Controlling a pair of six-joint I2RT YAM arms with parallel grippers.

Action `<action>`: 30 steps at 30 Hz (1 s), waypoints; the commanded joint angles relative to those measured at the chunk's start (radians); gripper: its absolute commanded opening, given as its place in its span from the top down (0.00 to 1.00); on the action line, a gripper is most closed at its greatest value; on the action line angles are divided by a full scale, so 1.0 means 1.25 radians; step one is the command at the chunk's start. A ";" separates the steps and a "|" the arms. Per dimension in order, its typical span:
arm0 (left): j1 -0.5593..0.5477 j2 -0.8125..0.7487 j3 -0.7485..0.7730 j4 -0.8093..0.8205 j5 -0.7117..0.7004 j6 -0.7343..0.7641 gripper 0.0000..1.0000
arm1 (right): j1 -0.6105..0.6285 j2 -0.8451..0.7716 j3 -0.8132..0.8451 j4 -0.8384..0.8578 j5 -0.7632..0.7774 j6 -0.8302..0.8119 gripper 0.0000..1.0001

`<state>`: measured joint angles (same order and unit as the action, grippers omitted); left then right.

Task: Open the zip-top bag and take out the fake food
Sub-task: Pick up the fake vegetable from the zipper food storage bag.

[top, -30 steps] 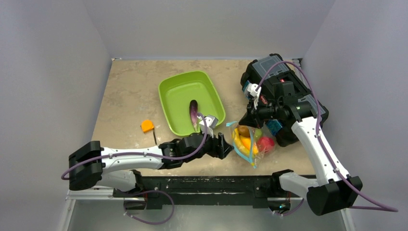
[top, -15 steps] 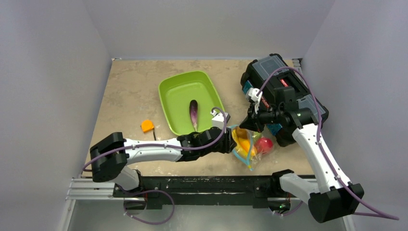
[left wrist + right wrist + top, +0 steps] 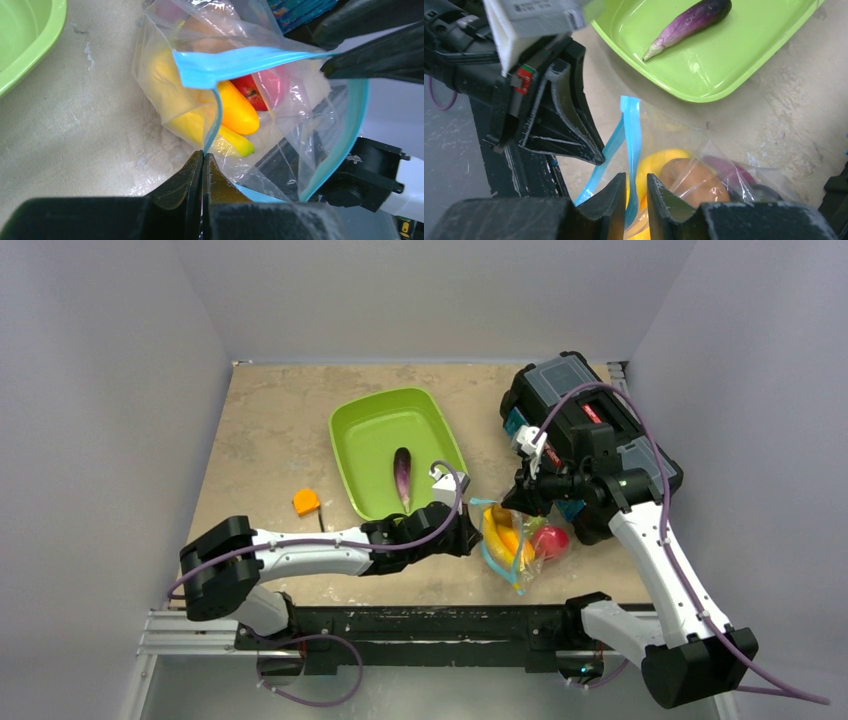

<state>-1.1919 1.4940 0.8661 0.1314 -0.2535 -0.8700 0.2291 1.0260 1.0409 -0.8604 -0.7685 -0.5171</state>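
Orange block (image 3: pixel 306 502): left part of the table (image 3: pixel 260 430), about midway between the far and near edges, alone.

Green tray (image 3: pixel 372 420): middle of the table, long side running far to near. One piece of fake food lies in it, a purple eggplant (image 3: pixel 402 474), nearer the tray's near end.

Left gripper (image 3: pixel 470 533): reaches in low along the near edge, just past the tray's near right corner. Jaws fully together, pinching the blue zip strip (image 3: pixel 235 62) of the zip-top bag (image 3: pixel 515 540) on the bag's left side; the left wrist view shows the strip running right into the closed tips (image 3: pixel 203 159).

Zip-top bag: on the table by the near edge, right of centre, between the tray and the black case (image 3: pixel 560 390). Mouth parted. Inside are a yellow banana (image 3: pixel 497 536), a red apple (image 3: pixel 550 538) and a brownish piece (image 3: pixel 696 182); other pieces are blurred by the plastic.

Right gripper (image 3: pixel 516 498): over the far side of the bag. Jaws narrow, the zip strip passing between the fingers (image 3: pixel 614 192); cannot tell whether they pinch it.

Black case: far right corner of the table.
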 commanded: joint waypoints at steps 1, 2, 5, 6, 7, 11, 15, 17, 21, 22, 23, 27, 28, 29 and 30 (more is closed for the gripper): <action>0.004 -0.056 -0.028 0.079 0.009 0.009 1.00 | 0.003 -0.014 -0.011 -0.001 0.027 -0.013 0.76; 0.005 -0.059 -0.030 0.085 0.013 0.009 1.00 | 0.003 -0.016 -0.016 -0.003 0.030 -0.013 0.73; 0.005 -0.061 -0.027 0.094 0.024 0.014 1.00 | 0.003 -0.018 -0.026 -0.016 0.038 -0.024 0.65; 0.006 -0.062 -0.027 0.096 0.025 0.015 1.00 | 0.003 -0.020 -0.026 -0.020 0.037 -0.025 0.63; 0.006 -0.064 -0.027 0.099 0.027 0.015 1.00 | 0.003 -0.021 -0.023 -0.023 0.035 -0.026 0.63; 0.009 -0.074 -0.033 0.101 0.024 0.015 1.00 | 0.004 -0.008 0.001 -0.043 0.042 -0.029 0.63; 0.017 -0.091 -0.052 0.111 0.024 0.011 1.00 | 0.021 0.013 0.033 -0.074 0.078 -0.047 0.70; 0.021 -0.094 -0.057 0.115 0.027 0.010 1.00 | 0.032 0.022 0.040 -0.085 0.094 -0.054 0.76; 0.028 -0.088 -0.062 0.120 0.039 0.006 1.00 | 0.047 0.038 0.047 -0.098 0.094 -0.065 1.00; 0.030 -0.086 -0.065 0.119 0.043 0.004 1.00 | 0.048 0.037 0.049 -0.099 0.090 -0.065 1.00; 0.034 -0.086 -0.068 0.119 0.047 0.003 1.00 | 0.048 0.033 0.049 -0.100 0.084 -0.066 1.00; 0.061 -0.124 -0.111 0.143 0.085 0.008 0.96 | 0.048 0.023 0.067 -0.116 0.040 -0.078 1.00; 0.067 -0.142 -0.123 0.150 0.093 0.009 0.91 | 0.048 0.024 0.072 -0.119 0.035 -0.081 1.00; 0.070 -0.159 -0.131 0.153 0.100 0.018 0.86 | 0.048 0.026 0.074 -0.120 0.031 -0.082 1.00; 0.072 -0.180 -0.137 0.149 0.103 0.025 0.78 | 0.048 0.027 0.077 -0.119 0.029 -0.082 1.00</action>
<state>-1.1255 1.3735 0.7280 0.2459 -0.1661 -0.8703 0.2848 1.0729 1.0786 -0.9905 -0.6830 -0.5961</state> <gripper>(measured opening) 0.116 0.005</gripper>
